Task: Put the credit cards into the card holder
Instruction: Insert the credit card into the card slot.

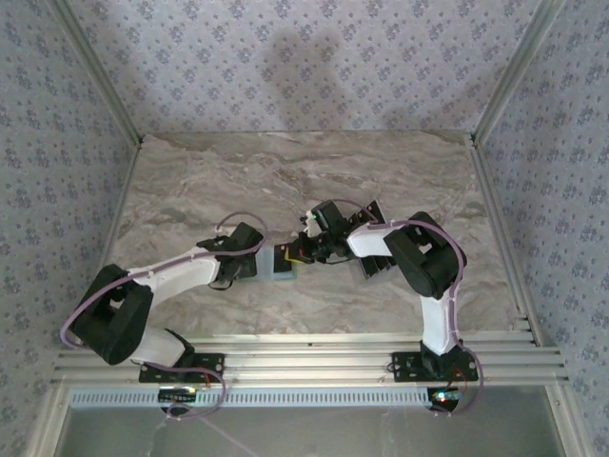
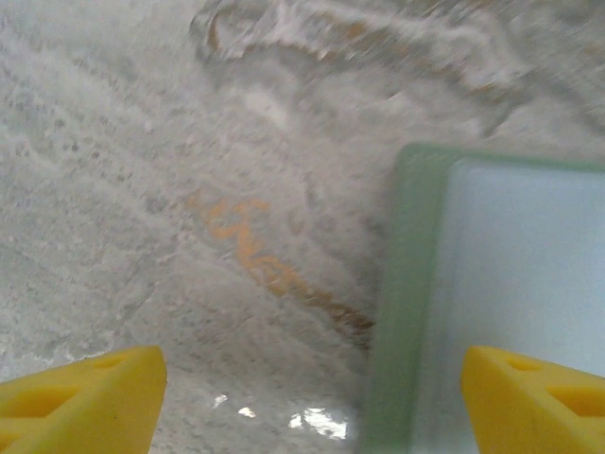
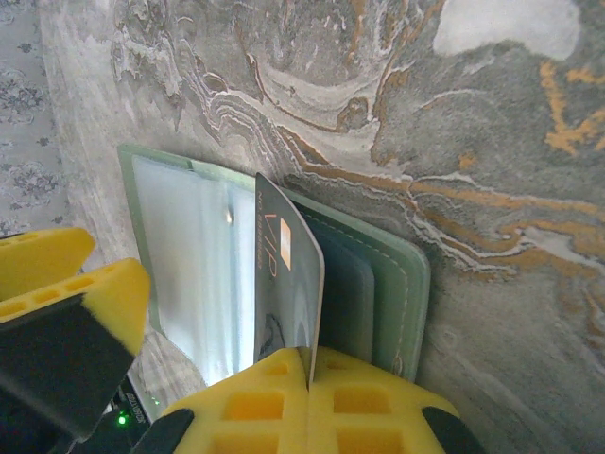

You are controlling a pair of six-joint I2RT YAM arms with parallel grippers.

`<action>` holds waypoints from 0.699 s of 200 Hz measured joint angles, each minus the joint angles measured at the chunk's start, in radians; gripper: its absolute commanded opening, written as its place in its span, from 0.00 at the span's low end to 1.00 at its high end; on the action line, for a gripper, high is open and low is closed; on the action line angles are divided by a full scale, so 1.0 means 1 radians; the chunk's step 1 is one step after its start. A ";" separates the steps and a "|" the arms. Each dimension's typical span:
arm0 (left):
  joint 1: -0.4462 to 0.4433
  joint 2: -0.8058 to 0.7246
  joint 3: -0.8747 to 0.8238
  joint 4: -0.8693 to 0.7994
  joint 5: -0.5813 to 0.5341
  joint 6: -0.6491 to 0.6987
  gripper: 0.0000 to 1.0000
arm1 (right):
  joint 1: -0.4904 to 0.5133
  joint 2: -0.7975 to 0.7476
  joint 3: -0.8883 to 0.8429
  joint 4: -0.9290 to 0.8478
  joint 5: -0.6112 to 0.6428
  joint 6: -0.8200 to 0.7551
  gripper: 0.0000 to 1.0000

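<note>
At table centre: card holder (image 1: 283, 264), sage-green, lying open on the marbled table (image 1: 314, 171); right gripper (image 3: 309, 364), fingers clamped on one credit card (image 3: 288, 274), grey, marked VIP, standing on edge over the holder's fold; left gripper (image 2: 307, 388), jaws wide, one fingertip above the holder's pale inner face, contact not discernible.

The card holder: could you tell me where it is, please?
The card holder lies open at the table centre, top view, under the credit card pinched by the right gripper.

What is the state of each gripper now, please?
Left gripper: open, over the card holder.
Right gripper: shut on a credit card.
</note>
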 measured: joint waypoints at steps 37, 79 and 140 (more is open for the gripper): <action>0.010 0.003 -0.034 0.015 0.008 -0.024 0.81 | 0.000 0.000 0.002 -0.001 0.000 0.000 0.00; 0.011 0.002 -0.043 0.027 0.011 -0.046 0.81 | 0.000 -0.005 0.003 0.000 -0.005 0.000 0.00; 0.012 -0.027 -0.062 0.026 0.011 -0.069 0.80 | 0.002 -0.037 0.003 -0.005 -0.007 0.001 0.00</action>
